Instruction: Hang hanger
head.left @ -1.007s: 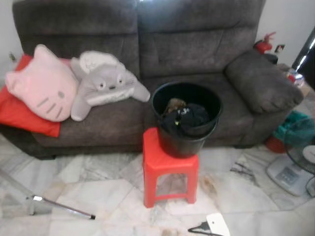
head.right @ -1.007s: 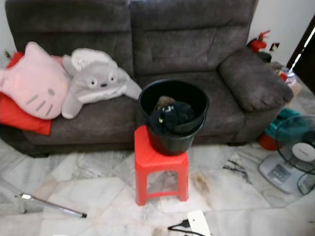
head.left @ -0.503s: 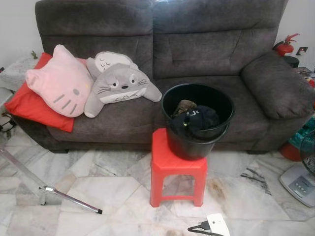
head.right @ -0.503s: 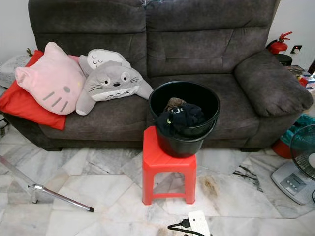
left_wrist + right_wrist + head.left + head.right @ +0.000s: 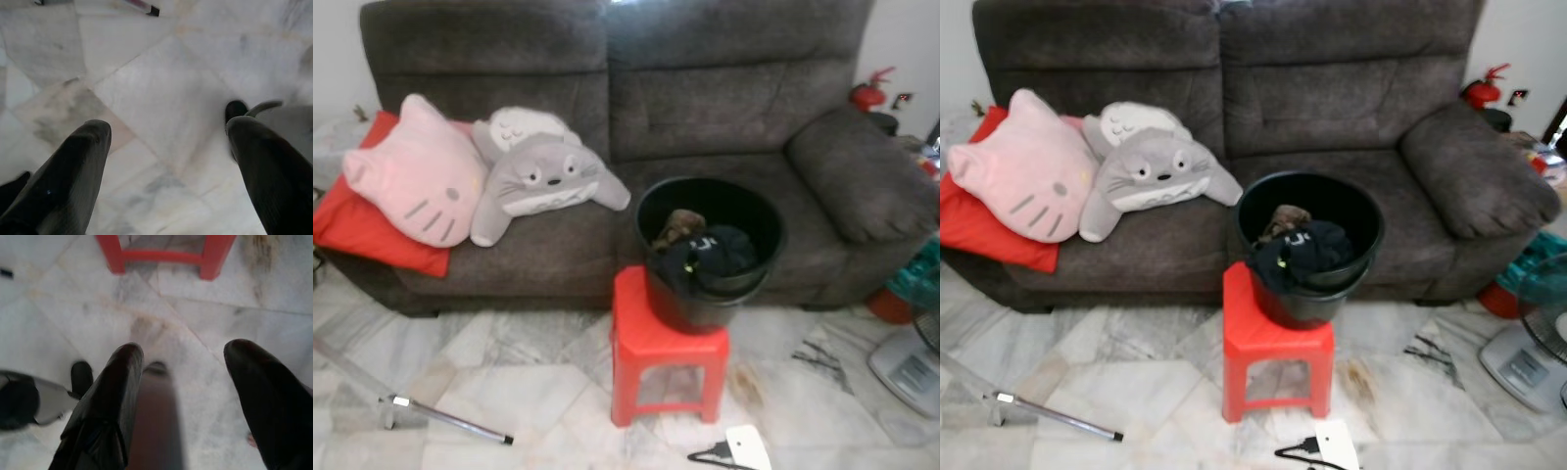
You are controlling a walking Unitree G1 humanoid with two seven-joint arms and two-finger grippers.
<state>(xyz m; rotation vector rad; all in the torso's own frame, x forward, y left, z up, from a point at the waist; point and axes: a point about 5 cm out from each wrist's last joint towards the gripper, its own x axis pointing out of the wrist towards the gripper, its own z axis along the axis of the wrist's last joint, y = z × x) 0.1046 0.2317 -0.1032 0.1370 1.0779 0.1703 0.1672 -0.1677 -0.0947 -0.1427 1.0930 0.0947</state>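
A black bucket holding dark clothes stands on a red stool.

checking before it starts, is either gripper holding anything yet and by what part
Nothing is held. The left gripper and the right gripper both hang open over the marble floor, nothing between their fingers.

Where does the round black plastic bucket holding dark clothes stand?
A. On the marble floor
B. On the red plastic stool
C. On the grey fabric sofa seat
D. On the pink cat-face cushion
B: the round black plastic bucket rests on the red plastic stool, which stands on the marble floor in front of the grey fabric sofa.
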